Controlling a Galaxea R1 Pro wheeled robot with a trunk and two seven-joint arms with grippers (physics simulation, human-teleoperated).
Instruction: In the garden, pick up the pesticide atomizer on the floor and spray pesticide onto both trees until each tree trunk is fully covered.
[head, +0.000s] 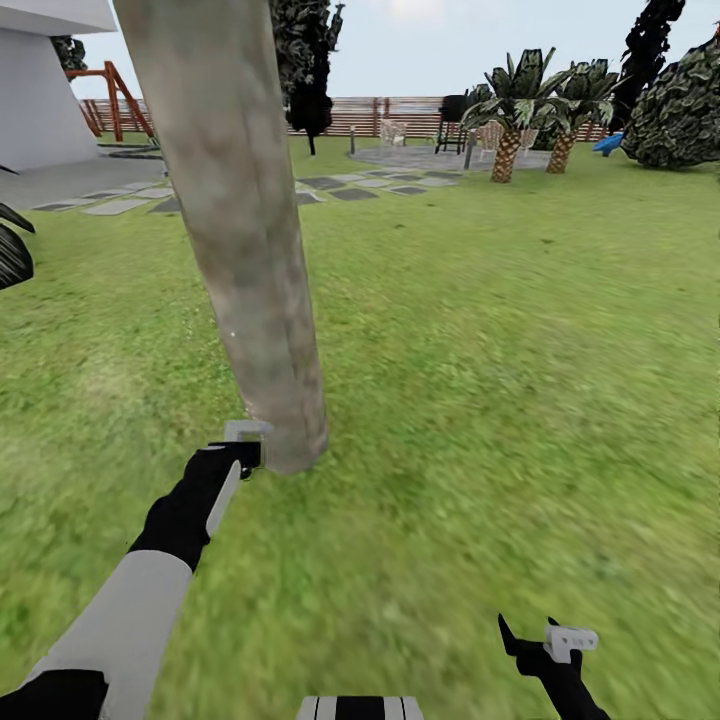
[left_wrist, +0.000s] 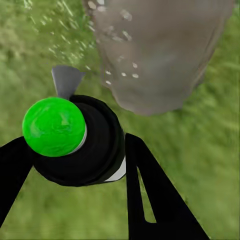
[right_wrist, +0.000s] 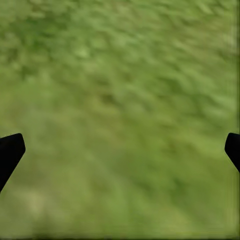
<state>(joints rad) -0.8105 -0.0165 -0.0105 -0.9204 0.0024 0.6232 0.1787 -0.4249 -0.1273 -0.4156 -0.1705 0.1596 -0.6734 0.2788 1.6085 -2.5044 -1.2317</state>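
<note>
Tree trunk (head: 245, 230) stood as a thick pale mottled column on the grass lawn (head: 500, 380), leaning a little, its base just ahead of the robot.

Left gripper (head: 247, 452) was held low, right beside the foot of the trunk, apparently just short of touching it. In the left wrist view its two black fingers (left_wrist: 150, 190) were clamped on the pesticide atomizer (left_wrist: 75, 137), a black round body with a bright green cap; a grey nozzle tip pointed up past the left side of the trunk. Small pale specks showed on the bark and in the air near the nozzle.

Right gripper (head: 530, 640) hung over open grass, well apart from the trunk, to its right and nearer the robot. Its fingertips (right_wrist: 10, 152) sat wide apart with only lawn between them.

Far beyond the trunk: wooden fence (head: 390, 115), paving slabs (head: 350, 185), palms (head: 515, 110).
</note>
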